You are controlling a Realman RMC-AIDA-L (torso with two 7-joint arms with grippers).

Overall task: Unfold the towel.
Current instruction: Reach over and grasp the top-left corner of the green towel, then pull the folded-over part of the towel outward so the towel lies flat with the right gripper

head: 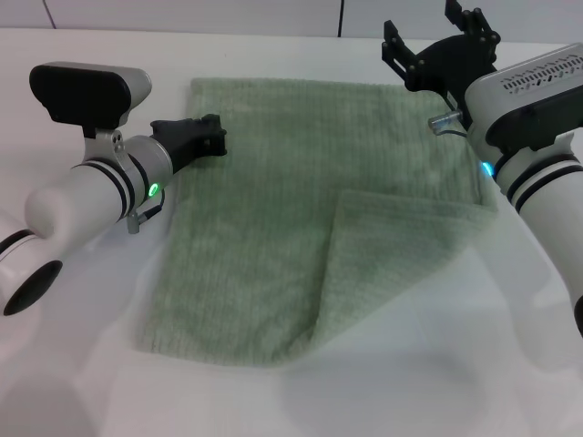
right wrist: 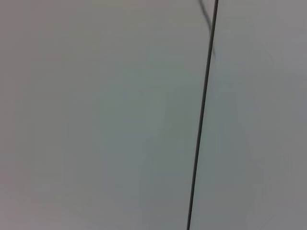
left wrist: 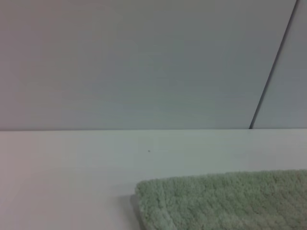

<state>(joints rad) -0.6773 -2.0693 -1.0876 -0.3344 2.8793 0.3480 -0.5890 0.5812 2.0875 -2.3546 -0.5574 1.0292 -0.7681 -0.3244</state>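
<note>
Towel [head: 301,228] near-right corner folded over, left gripper [head: 215,135] jaws unclear at its edge, right gripper [head: 442,45] jaws wide

The towel [head: 273,228] lies flat in the middle of the table [head: 73,382]; its near right corner is folded over and rests on top of the cloth, toward the centre. The left gripper [head: 211,135] sits at the towel's left edge, near the far left corner, low against the cloth; the left arm reaches in from the left side. The right gripper [head: 442,50] hangs above the far right corner, raised off the cloth; its arm comes from the right. Behind the table stands a wall [left wrist: 144,62]; in the left wrist view a corner of the towel [left wrist: 220,201] lies on the table before that wall.
</note>
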